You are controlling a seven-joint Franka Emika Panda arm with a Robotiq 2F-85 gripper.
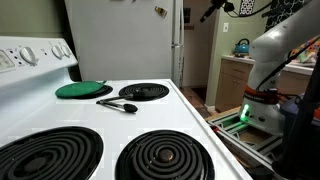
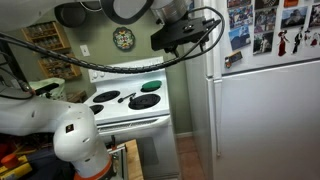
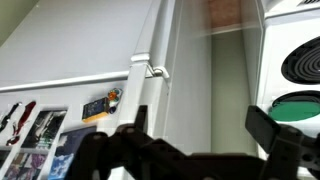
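My gripper (image 3: 205, 125) is open, with its two dark fingers wide apart and nothing between them. In the wrist view it faces the white side of the fridge (image 3: 185, 70) and the gap beside the stove. In an exterior view the gripper (image 2: 190, 32) hangs high up, next to the upper corner of the fridge (image 2: 265, 110) and above the stove (image 2: 125, 100). A flat green round disc (image 1: 83, 90) lies on a back burner, also seen as the green disc (image 3: 295, 108) in the wrist view. A black utensil (image 1: 118, 104) rests mid-stove.
The white stove top (image 1: 100, 118) has several black coil burners, two near the front (image 1: 165, 157). The arm's white body (image 1: 280, 45) stands right of the stove, its base (image 2: 75, 140) on a stand. A counter with a kettle (image 1: 242, 47) lies beyond. Photos cover the fridge door (image 2: 270, 25).
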